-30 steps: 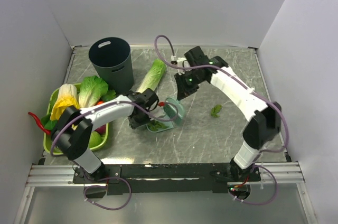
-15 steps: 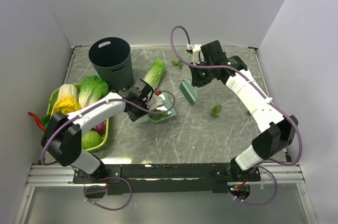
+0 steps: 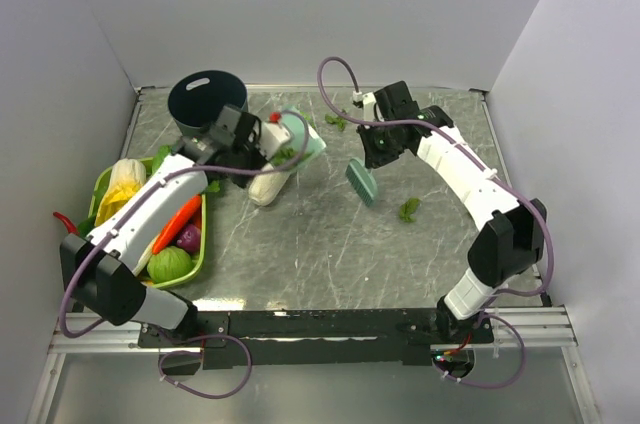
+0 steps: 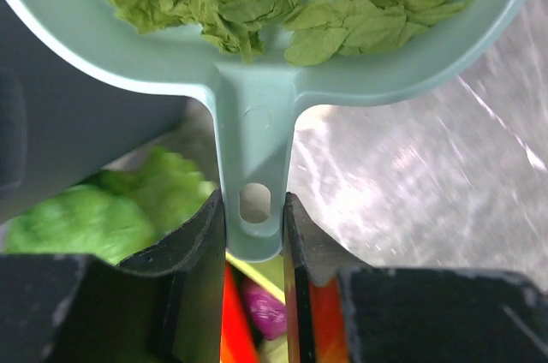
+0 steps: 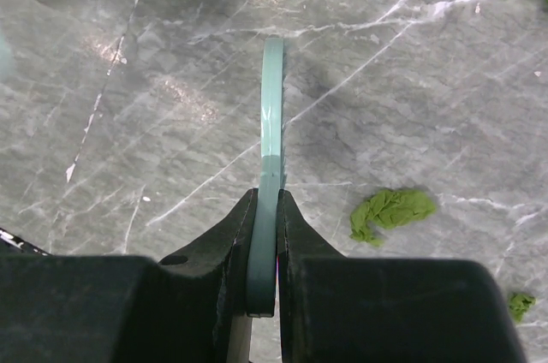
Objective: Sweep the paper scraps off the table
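Dustpan point(image 3: 301, 140) newly beside bin point(image 3: 199, 110), left fingers point(image 4: 193, 262) clamped on it, right fingers point(image 5: 232, 245) on brush point(image 3: 361, 182)

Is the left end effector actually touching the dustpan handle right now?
Touching. In the left wrist view the left end effector clamps the dustpan handle, one finger pressed against each side with no gap.

My left arm point(image 3: 150, 206) rises from its base at the near left, folds at the elbow and reaches far back and to the right. My left hand point(image 4: 254, 213) is clamped on the handle of the dustpan point(image 4: 257, 115), one finger on each side. My right arm point(image 3: 462, 172) arches up from the near right and bends leftward. My right hand point(image 5: 266, 209) points down, pinched tight on the brush point(image 5: 272, 98).
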{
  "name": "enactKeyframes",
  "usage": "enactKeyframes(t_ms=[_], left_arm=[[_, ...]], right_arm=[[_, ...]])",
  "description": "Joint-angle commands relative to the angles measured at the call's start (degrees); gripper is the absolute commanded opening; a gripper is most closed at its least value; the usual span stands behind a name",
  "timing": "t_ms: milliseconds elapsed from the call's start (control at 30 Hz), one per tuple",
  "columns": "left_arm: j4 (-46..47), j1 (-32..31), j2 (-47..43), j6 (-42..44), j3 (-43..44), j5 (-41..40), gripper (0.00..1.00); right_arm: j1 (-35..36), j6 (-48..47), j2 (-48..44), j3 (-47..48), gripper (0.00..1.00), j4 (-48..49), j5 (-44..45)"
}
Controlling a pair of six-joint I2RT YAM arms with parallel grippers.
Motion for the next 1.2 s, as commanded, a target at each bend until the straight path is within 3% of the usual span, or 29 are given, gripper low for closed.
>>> enactKeyframes(t_ms=[0,600,867,1167], left_arm=[[-0.1,4.8,0.2,-3.2,6.9,2.7,0.01],[-13.2,18.5,14.8,-3.3,40.9,2.7,0.01],[-11.3,24.7,15.3,3.1,41.2,-3.9,0.01],[-3.1,29.5,13.9,19.9,36.2,-13.7,0.01]], right_arm=[[0.0,0.1,2.0,4.5,0.0,1.8,-2.2],[0.4,0.1,3.4,3.5,0.0,1.8,-6.1],[0.7,-0.1,3.3,3.2,0.0,1.8,-7.1],[1.2,-0.5,2.7,2.1,0.0,1.9,-7.6]])
